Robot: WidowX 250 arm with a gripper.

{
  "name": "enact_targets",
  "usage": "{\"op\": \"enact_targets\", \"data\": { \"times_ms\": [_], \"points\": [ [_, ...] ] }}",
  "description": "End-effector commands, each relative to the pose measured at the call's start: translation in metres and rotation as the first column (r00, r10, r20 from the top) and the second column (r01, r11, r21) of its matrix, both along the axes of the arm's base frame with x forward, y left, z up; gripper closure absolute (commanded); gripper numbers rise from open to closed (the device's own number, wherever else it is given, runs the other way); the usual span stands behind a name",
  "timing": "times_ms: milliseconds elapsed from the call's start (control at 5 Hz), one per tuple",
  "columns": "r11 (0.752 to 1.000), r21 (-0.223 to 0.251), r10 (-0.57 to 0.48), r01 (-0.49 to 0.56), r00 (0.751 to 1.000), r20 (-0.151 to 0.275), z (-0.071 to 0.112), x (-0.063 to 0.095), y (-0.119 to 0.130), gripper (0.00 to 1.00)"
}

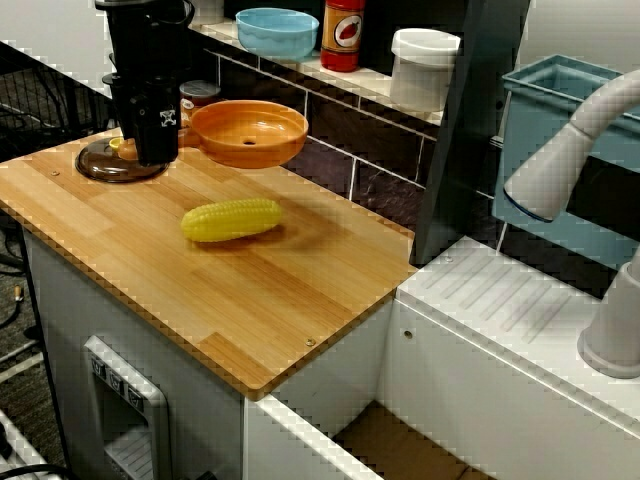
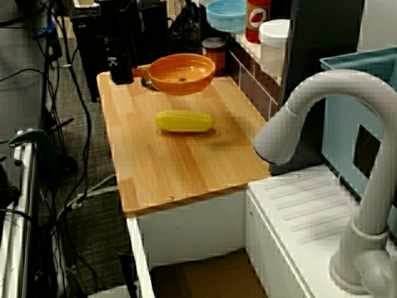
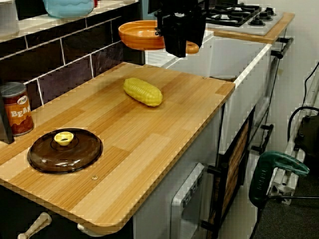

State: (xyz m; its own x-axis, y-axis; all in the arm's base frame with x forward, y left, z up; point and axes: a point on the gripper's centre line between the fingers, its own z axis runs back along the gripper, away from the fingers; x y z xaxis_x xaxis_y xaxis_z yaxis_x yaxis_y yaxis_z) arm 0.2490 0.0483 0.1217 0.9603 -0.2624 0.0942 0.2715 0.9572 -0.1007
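Orange bowl (image 1: 250, 132) up in the air, mouth facing up
Jaws clamped on its handle, holding it level above the worktop (image 1: 150, 290). Just two bowls, one corn cob (image 1: 231, 219) lying flat, one brown lid (image 3: 65, 151), one can (image 3: 16, 109).

Orange bowl (image 1: 248, 132): round, shallow, glossy, empty, with a small dark spot at its centre. It is upright and level, held clear of the wooden counter (image 1: 200, 290), with its handle clamped in the gripper (image 1: 178, 135).

Kitchen mock-up: wooden counter (image 1: 300, 290), faucet (image 2: 322, 87), gas hob (image 3: 239, 15), tiled backsplash (image 3: 75, 59), bean can (image 3: 17, 107); loose cables (image 2: 93, 189) on floor.
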Motion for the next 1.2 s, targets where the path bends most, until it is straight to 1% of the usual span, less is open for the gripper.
{"op": "enact_targets", "data": {
  "times_ms": [0, 600, 1000],
  "points": [
    [0.999, -0.026, 0.048, -0.047, 0.997, 0.055, 0.016, 0.002, -0.002, 1.00],
    [0.999, -0.015, 0.030, -0.029, 0.997, 0.073, 0.021, -0.003, -0.010, 1.00],
    [0.999, -0.001, 0.032, -0.032, 0.997, 0.074, 0.023, 0.001, -0.013, 1.00]
  ]
}}
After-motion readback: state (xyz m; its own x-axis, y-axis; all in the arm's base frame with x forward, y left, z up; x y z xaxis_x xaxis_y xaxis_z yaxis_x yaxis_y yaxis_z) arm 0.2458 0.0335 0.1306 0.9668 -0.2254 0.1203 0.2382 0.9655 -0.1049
